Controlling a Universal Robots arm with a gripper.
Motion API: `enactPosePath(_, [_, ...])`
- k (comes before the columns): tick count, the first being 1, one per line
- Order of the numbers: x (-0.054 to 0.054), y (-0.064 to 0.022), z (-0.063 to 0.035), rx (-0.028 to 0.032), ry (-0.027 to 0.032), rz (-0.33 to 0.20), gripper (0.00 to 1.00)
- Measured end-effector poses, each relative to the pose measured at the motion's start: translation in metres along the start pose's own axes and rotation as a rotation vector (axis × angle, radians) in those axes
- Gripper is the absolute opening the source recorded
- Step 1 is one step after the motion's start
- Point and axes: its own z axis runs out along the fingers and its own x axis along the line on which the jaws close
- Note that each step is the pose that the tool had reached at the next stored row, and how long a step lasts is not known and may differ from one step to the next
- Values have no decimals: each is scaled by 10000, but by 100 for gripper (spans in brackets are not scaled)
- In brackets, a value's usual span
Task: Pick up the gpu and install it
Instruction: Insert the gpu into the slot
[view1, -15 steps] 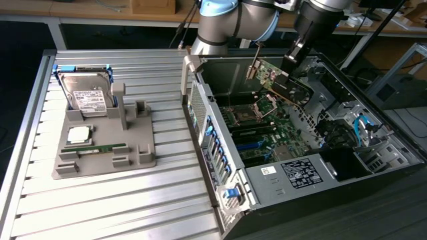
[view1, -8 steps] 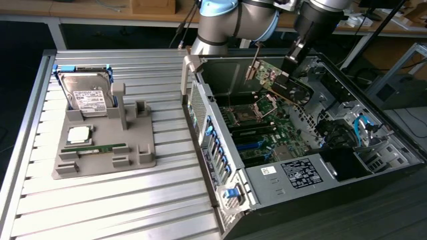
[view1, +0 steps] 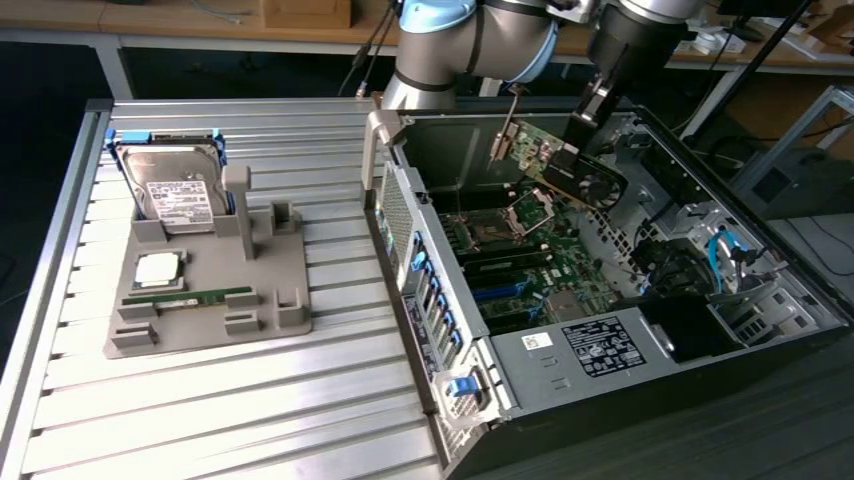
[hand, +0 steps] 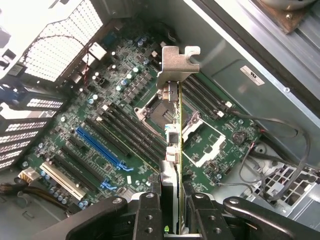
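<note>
From my remote seat, nearest in the exterior view is the slatted metal table (view1: 200, 410) at lower left. The open computer case (view1: 534, 395) lies on its side at lower right. A grey tray (view1: 267, 320) sits left of centre and carries a green memory stick (view1: 187, 298), a processor chip (view1: 158, 267) and an upright hard drive (view1: 171, 190). Further back, right of top centre, the gripper (view1: 587, 125) is pinching the gpu (view1: 567, 165). The card hangs tilted above the motherboard (view1: 527, 260), not seated. The arm (view1: 467, 40) enters at the top edge. In the wrist view the fingers (hand: 150, 210) clamp either side of the gpu (hand: 172, 125), seen edge-on. Its silver bracket (hand: 177, 62) is at the far end, over the board near the processor socket.
</note>
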Motion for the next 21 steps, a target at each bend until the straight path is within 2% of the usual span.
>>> enactPosePath(21, [0,0,2,-23,18,-876,27])
